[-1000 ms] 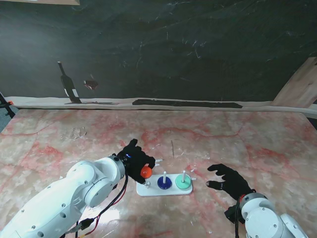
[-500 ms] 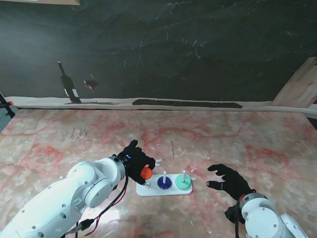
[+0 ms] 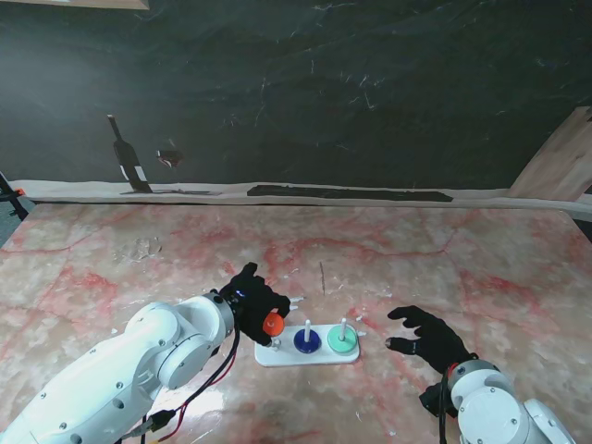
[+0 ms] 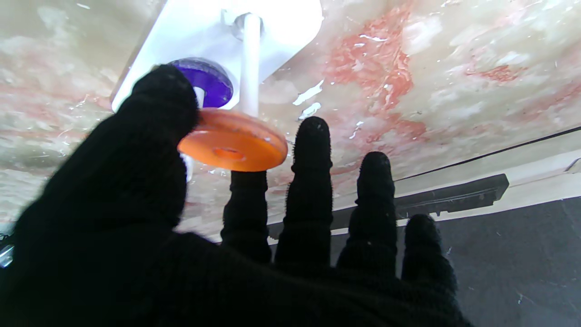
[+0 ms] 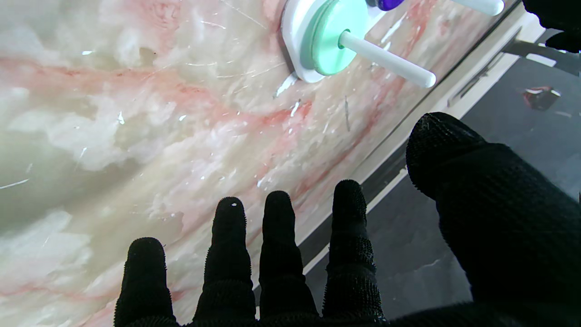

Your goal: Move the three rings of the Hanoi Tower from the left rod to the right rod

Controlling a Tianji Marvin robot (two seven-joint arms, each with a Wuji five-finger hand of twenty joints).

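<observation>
The white Hanoi base (image 3: 287,357) lies near me at the table's middle. A blue ring (image 3: 306,340) sits on the middle rod and a green ring (image 3: 342,340) on the right rod. My left hand (image 3: 252,302), part open, pinches the orange ring (image 3: 272,323), held above the left end of the base. In the left wrist view the orange ring (image 4: 232,146) is pinched between thumb and index finger beside the left rod (image 4: 250,63), with the blue ring (image 4: 204,81) behind. My right hand (image 3: 425,335) rests open to the right of the base, holding nothing.
In the right wrist view the green ring (image 5: 338,36) lies flat on the base with its rod (image 5: 386,60) sticking out. A black wall with a bottle picture (image 3: 127,155) stands behind the table's far edge. A wooden board (image 3: 566,159) leans at the far right.
The left hand with the orange ring has stayed in place. The right hand has not moved.
</observation>
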